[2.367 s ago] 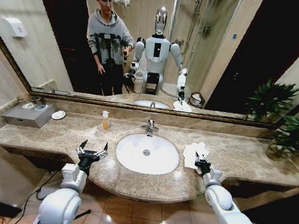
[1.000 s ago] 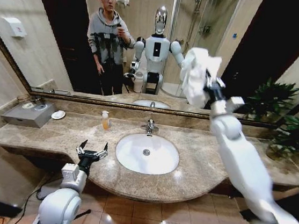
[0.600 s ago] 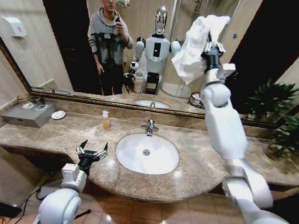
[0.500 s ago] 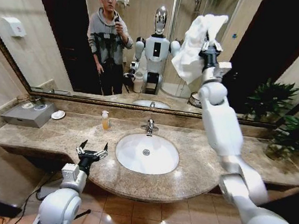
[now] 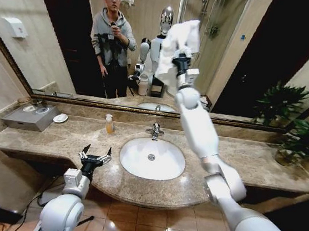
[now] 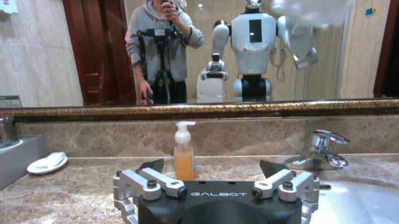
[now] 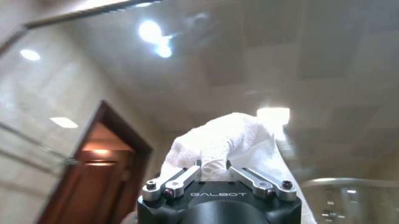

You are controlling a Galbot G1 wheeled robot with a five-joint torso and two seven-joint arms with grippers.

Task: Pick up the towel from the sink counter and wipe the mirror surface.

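Right gripper (image 5: 179,56) pinches the soft, bunched white towel (image 5: 180,37) against the mirror (image 5: 58,32); left gripper (image 5: 95,155) hovers spread wide over the marble sink counter's (image 5: 56,140) curved front edge.

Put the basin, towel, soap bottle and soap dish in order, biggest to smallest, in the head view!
1. Basin
2. Towel, though it's held up nearer the camera
3. and 4. Soap bottle and soap dish look about alike.
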